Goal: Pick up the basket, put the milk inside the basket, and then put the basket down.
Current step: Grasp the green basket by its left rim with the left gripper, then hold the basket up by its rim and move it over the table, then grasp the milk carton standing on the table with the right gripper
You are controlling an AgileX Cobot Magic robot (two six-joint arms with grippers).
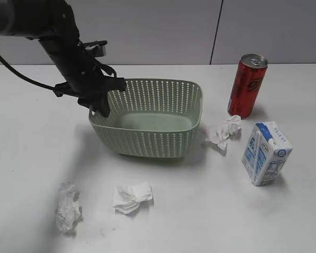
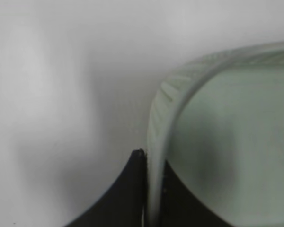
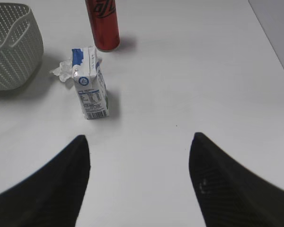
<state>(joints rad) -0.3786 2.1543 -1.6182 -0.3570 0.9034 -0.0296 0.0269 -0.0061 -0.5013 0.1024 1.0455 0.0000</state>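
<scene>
The pale green basket (image 1: 158, 134) sits tilted at the middle of the white table, its left end raised. My left gripper (image 1: 101, 105) is shut on the basket's left rim; in the left wrist view the rim (image 2: 157, 142) runs between the two black fingers (image 2: 152, 163). The basket is empty. The white-and-blue milk carton (image 1: 266, 153) stands upright at the right, apart from the basket. It also shows in the right wrist view (image 3: 91, 85). My right gripper (image 3: 139, 144) is open and empty above the table, short of the carton. The right arm is out of the exterior view.
A tall red can (image 1: 247, 85) stands behind the milk, also in the right wrist view (image 3: 103, 23). A crumpled tissue (image 1: 225, 132) lies between basket and can. Two more tissues (image 1: 131, 196) (image 1: 67, 207) lie near the front left.
</scene>
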